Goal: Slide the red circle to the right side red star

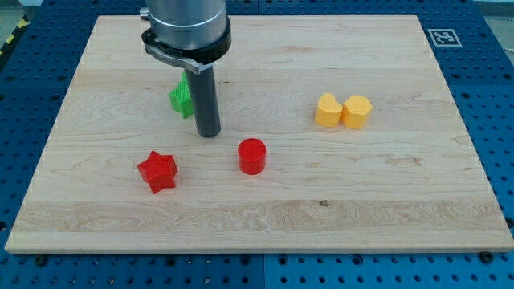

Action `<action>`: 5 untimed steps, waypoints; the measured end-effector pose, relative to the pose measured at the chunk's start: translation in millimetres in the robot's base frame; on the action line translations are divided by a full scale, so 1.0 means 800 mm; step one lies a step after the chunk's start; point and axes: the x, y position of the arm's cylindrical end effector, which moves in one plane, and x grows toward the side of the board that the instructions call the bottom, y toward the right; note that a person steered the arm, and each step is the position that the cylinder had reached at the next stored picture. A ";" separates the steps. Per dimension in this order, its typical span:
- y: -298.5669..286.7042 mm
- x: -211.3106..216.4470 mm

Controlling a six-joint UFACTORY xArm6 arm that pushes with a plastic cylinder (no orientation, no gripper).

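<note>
- Since the arm comes in from the view's top and gets cropped there, only a short grey piece of it, its dark collar and the dark rod show, so nothing further up can be made out.
- The green block (182, 96) is half hidden behind the rod; it looks star-like, but I honestly can't tell its shape for sure.
- There's no claw on this thing at all, so nothing spread, pressed together or pinching: it just ends in my tip (209, 134), which sits on the wooden board (385, 209) and holds nothing.
- My tip isn't touching any block as far as I can see. The green block is just beside the rod at about 10 o'clock from my tip, though the rod covers the gap so contact up there is hard to judge.
- The red circle (251, 156) is near my tip, at roughly 4 o'clock from it, with a clear bit of board between them.
- The red star (157, 171) is at about 8 o'clock from my tip, and at 9 o'clock from the red circle, well apart from it.
- Two yellow blocks, one (327, 110) a heart and the other (357, 111) a hexagon, sit touching side by side at about 3 o'clock from my tip, well away.
- Around the board there's a blue pegboard table (490, 96), and a small black-and-white marker (442, 37) beside the board's corner at the view's top right.
</note>
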 end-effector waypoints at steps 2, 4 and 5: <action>0.032 0.000; 0.073 0.001; 0.120 0.006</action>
